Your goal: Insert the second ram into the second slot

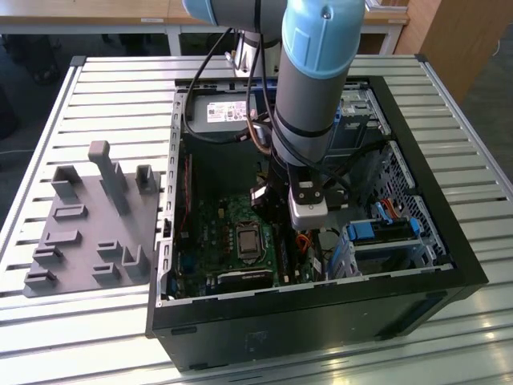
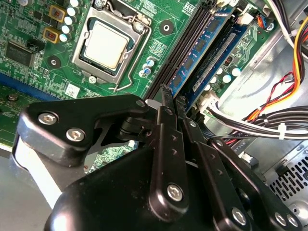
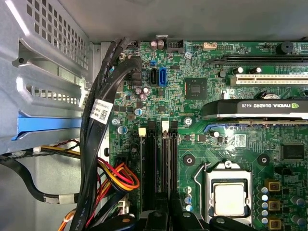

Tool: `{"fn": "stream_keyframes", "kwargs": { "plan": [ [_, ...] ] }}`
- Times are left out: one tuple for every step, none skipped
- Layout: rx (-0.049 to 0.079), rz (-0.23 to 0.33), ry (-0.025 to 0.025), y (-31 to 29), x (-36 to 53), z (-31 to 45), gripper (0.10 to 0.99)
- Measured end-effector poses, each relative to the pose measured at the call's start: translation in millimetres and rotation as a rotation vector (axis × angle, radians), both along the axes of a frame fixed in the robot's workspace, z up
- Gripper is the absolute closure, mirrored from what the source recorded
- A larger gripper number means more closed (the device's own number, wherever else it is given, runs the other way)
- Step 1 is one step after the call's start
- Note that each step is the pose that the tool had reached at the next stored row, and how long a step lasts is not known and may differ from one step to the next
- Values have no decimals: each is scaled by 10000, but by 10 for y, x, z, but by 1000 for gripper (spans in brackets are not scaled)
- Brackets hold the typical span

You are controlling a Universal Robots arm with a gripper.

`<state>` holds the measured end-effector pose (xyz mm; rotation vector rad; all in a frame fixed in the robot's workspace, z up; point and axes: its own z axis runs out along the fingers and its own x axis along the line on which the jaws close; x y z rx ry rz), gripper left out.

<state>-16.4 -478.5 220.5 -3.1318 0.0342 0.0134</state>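
— What's over on the exterior view's left?

— A grey tray point(image 1: 88, 224) of moulded holders, lying on the slatted table point(image 1: 112, 88). Just beside it, further right, is the open case point(image 1: 321, 309), with the green board point(image 1: 216, 224) on its floor.

— And the arm?

— The arm point(image 1: 309, 80) reaches straight down into the middle of the case, right of the processor socket point(image 1: 244, 241). Beyond it, toward the right wall, is a blue drive cage point(image 1: 377, 233).

— Where's the ram?

— In the second wrist view the ram point(image 2: 204, 45) stands on edge among the long slots point(image 2: 185, 45), beside the socket and on the side of the loose cables point(image 2: 269, 103).

— Is the claw clenched?

— Yes. The gripper point(image 2: 173, 96) has its two black tips drawn close together at the near end of the ram. It seems to be pinching that end, though the contact itself is hard to make out.

— Is the ram fully seated?

— I can't tell. The first wrist view looks down on the slots point(image 3: 157, 163), with a white latch point(image 3: 165, 129) at their far end. A cable bundle point(image 3: 96, 144) runs on one side and a graphics card point(image 3: 255, 108) lies across the board on the other.
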Motion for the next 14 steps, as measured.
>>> {"fn": "stream_keyframes", "kwargs": {
  "plan": [
    [0, 1, 0, 0, 1, 0, 949],
    [0, 4, 0, 0, 1, 0, 949],
    [-1, 15, 0, 0, 1, -1, 949],
    [-1, 34, -1, 0, 1, -1, 949],
    [1, 53, -1, 0, 1, -4, 949],
    [4, 65, -2, 0, 1, -8, 949],
    [1, 76, -1, 0, 1, -9, 949],
    [1, 86, -1, 0, 1, -12, 949],
    [2, 94, -1, 0, 1, -16, 949],
    [1, 103, -1, 0, 1, -21, 949],
    [1, 110, -1, 0, 2, -27, 949],
    [-1, 117, 0, 0, 2, -34, 949],
    [0, 122, 0, 0, 1, -43, 949],
    [0, 127, -1, 0, 1, -51, 949]
  ]
}}
